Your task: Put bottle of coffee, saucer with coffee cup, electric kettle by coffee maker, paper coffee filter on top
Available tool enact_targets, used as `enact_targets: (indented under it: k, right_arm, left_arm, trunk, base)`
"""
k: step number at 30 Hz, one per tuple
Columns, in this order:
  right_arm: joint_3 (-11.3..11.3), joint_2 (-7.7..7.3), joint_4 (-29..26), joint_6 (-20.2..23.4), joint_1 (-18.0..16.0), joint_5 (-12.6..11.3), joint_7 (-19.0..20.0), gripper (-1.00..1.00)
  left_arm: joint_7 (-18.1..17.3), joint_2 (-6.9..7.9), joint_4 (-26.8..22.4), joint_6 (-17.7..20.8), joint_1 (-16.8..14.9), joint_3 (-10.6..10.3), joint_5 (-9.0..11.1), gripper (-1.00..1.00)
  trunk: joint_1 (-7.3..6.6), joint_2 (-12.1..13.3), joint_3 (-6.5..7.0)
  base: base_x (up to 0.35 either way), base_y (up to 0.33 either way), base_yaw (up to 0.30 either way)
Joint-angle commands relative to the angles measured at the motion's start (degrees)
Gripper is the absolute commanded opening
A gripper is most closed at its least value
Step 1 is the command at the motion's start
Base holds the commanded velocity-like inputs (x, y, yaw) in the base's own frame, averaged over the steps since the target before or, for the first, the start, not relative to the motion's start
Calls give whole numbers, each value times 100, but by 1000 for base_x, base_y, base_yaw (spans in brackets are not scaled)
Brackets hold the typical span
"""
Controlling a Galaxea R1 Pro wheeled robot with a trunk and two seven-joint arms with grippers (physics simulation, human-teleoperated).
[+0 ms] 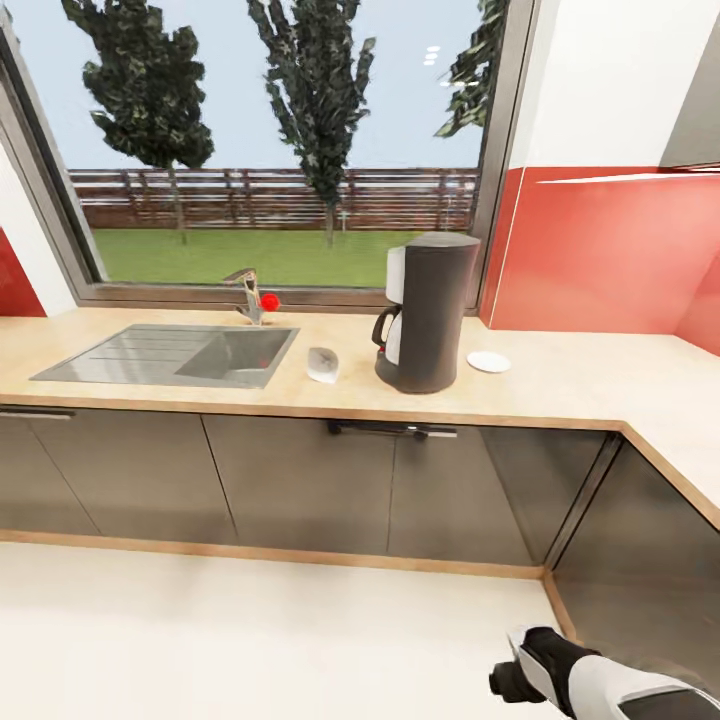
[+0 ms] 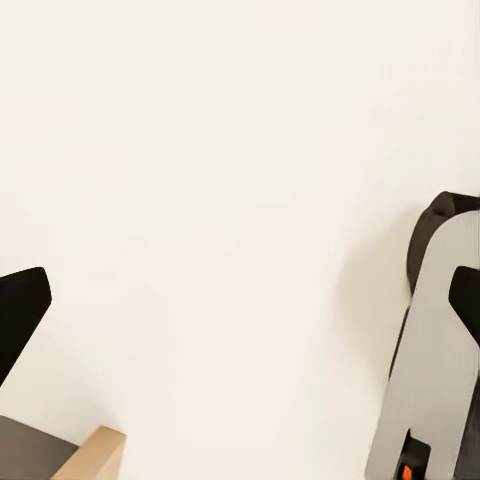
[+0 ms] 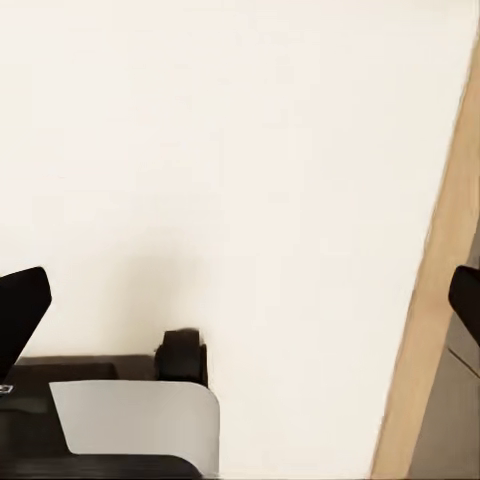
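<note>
The coffee maker [image 1: 425,312], tall and dark grey with a pale carafe, stands on the kitchen countertop [image 1: 560,385] right of the sink. The paper coffee filter [image 1: 322,365] lies on the worktop just left of it. The saucer [image 1: 488,361] sits bare on the counter just right of the machine. The bottle of coffee, the coffee cup and the electric kettle are out of view. My right arm [image 1: 560,680] hangs low over the floor, far from the counter. My left gripper [image 2: 240,310] and right gripper [image 3: 240,310] are both open over pale floor, holding nothing.
A grey steel sink [image 1: 170,355] with a faucet [image 1: 245,293] and red knob is set in the worktop under a large window. Glossy grey cabinets [image 1: 300,480] run below, and the counter turns a corner at the right [image 1: 680,440]. Pale floor [image 1: 250,640] lies between me and the cabinets.
</note>
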Motion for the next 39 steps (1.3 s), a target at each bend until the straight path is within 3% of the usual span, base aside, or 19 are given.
enact_targets:
  k: [1, 2, 5, 6, 9, 11, 18, 23, 28, 30, 39]
  right_arm:
    - [52, 9, 6, -84, 103, -70, 11, 100]
    - [51, 34, 6, -427, 528, -113, 12, 100]
    - [50, 57, 5, -990, 1048, -146, 12, 100]
    - [50, 56, 7, -1543, 1534, -157, 12, 100]
    - [50, 38, 8, -1922, 1889, -159, 12, 100]
    - [83, 0, -5, -1975, 1930, -139, 31, 100]
    - [64, 80, -8, -1877, 1814, -136, 19, 100]
    - [38, 229, 5, -2015, 1812, -178, -133, 100]
    - [-123, 390, 9, -1852, 1648, -196, -272, 100]
    - [-186, 325, 7, -1887, 1650, -168, -206, 100]
    - [104, 173, -4, -2176, 1942, -125, -160, 100]
  left_arm:
    - [-59, -4, -9, 2, 3, 45, 43, 100]
    - [-61, -23, -14, -14, 3, 45, 43, 100]
    - [-62, -122, -99, -34, 6, 48, 52, 100]
    - [-59, -254, -223, -39, 10, 49, 58, 100]
    - [-59, -340, -342, -40, 11, 54, 69, 100]
    - [-44, -274, -294, -9, 2, 73, 107, 100]
    - [-31, -268, -273, -7, 2, 61, 64, 100]
    - [-36, -426, -282, -65, 2, 39, -14, 100]
    - [16, -588, -377, 39, -3, 42, 92, 100]
    - [-36, -652, -319, -9, -3, 49, 57, 100]
    - [-35, -943, -229, -57, 2, -26, -12, 100]
  trunk:
    - [0, -3, -3]
    - [0, -3, -3]
    - [0, -3, -3]
    - [0, -3, -3]
    - [0, -3, -3]
    - [0, -3, -4]
    - [0, -3, -4]
    - [0, -3, -4]
    - [0, -3, -4]
    - [0, -3, -4]
    - [-44, 78, 32]
  base:
    - [0, 0, 0]
    - [0, 0, 0]
    - [0, 0, 0]
    - [0, 0, 0]
    - [0, 0, 0]
    - [0, 0, 0]
    - [0, 0, 0]
    - [41, 0, 0]
    - [0, 0, 0]
    - [0, 0, 0]
    - [0, 0, 0]
